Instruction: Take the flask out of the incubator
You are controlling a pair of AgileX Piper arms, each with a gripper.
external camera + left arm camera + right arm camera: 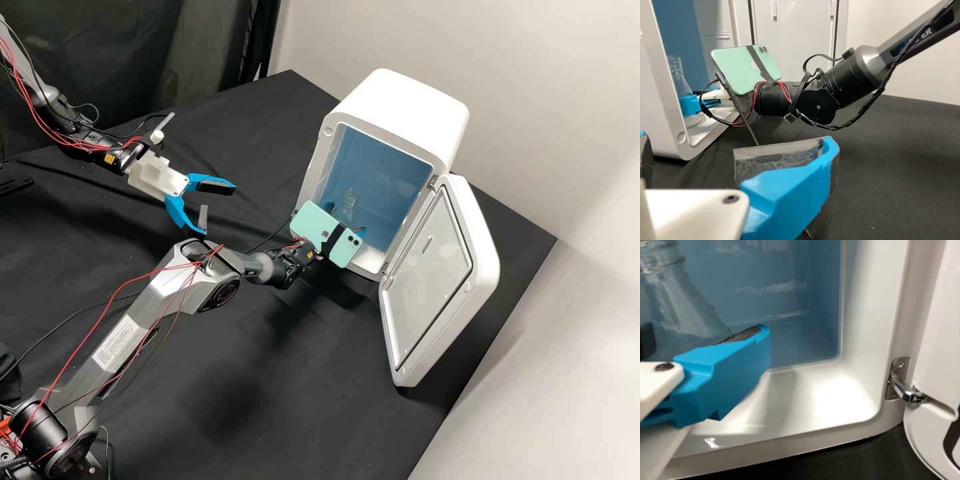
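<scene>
A clear glass flask [351, 200] stands upright on the floor of the white incubator [400, 107], whose blue chamber is open. From the left wrist the flask [679, 80] shows just inside the opening. My right gripper [700, 347] is inside the chamber, low against the flask's [680, 305] cone. Its grip on the glass cannot be made out. My left gripper [215, 208] hangs open and empty above the bench, left of the incubator and well clear of it.
The incubator door [437, 280] is swung wide to the right, its lower corner on the bench. A mint-green phone [327, 233] is strapped to the right arm's wrist in front of the opening. Red wires run along both arms. The black bench [267, 373] ends close behind the door.
</scene>
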